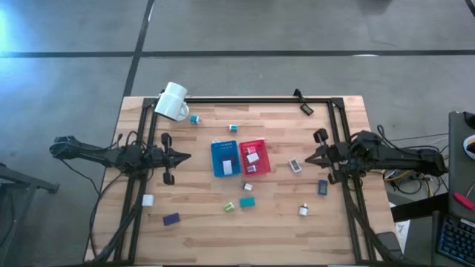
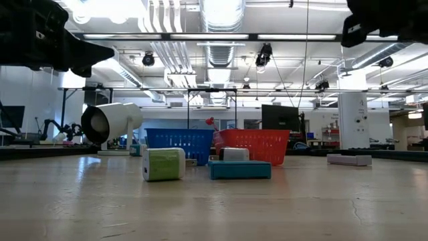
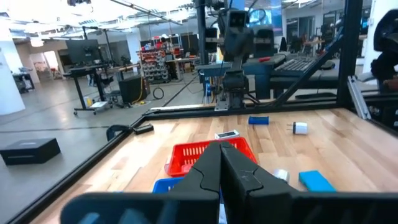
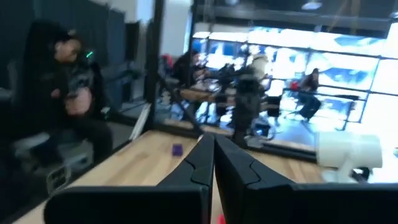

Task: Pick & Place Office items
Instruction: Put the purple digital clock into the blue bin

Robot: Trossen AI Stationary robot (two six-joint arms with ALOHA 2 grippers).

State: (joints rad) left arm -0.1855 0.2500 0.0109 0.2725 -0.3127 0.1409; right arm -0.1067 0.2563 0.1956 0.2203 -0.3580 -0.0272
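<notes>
The office items lie scattered on the wooden table: a purple block (image 1: 171,219), a teal block (image 1: 247,201), a green one (image 1: 229,207), a dark blue one (image 1: 323,188) and small white pieces (image 1: 303,211). A few white pieces rest inside the red tray (image 1: 254,156) and one in the blue tray (image 1: 224,158). My left gripper (image 1: 185,156) hovers left of the blue tray, shut and holding nothing (image 3: 221,149). My right gripper (image 1: 308,158) hovers right of the red tray, shut and holding nothing (image 4: 208,146). In the low view both hang high above the table.
A large white mug (image 1: 174,101) lies on its side near the table's far left corner. A black frame (image 1: 245,100) runs along the far edge and both sides. Bare wood lies along the near edge. A seated person (image 4: 68,93) shows beyond the table in the right wrist view.
</notes>
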